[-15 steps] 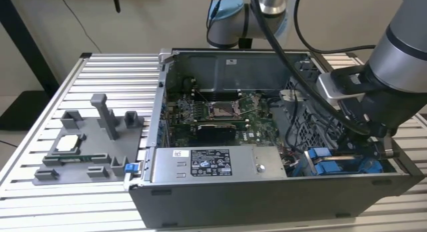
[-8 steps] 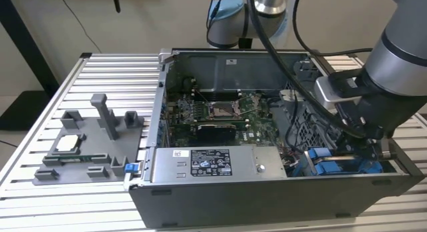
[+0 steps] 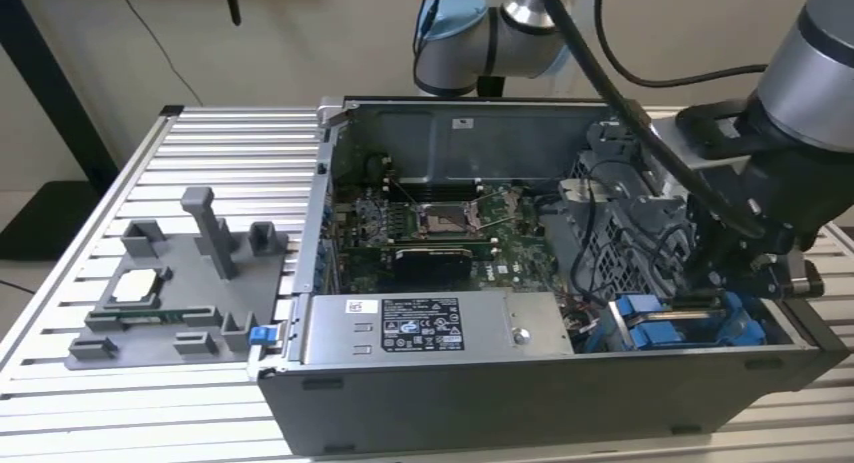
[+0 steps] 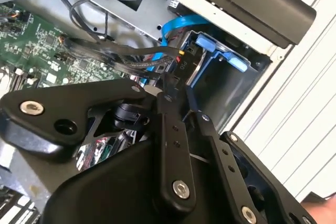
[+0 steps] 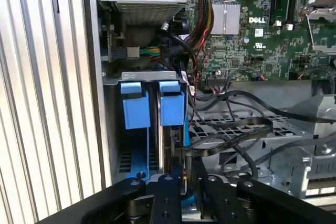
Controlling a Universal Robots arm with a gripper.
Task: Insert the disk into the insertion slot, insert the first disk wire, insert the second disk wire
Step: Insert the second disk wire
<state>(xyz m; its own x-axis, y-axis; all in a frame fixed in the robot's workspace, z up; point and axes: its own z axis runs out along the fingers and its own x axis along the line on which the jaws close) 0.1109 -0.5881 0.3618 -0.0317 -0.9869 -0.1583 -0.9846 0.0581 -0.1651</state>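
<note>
The disk (image 5: 170,141) stands edge-on in the insertion slot (image 5: 143,76), its blue carrier end (image 5: 172,106) flush beside the other blue-ended carrier (image 5: 135,110). In the exterior view the same blue ends (image 3: 662,323) sit in the case's near right corner. My gripper (image 5: 186,178) reaches down at the disk's open end, its black fingers (image 4: 169,114) open and empty near the black plug of a disk wire (image 4: 177,66). That flat black wire (image 5: 226,148) runs off over the perforated cage. A blue data wire (image 4: 178,24) curves by the carrier.
The open computer case (image 3: 534,393) lies on a slatted metal table (image 3: 214,163). Inside are the green motherboard (image 3: 427,228), the power supply (image 3: 434,328) and loose black cables (image 5: 210,103). A grey fixture (image 3: 187,293) with small parts sits on the exterior view's left.
</note>
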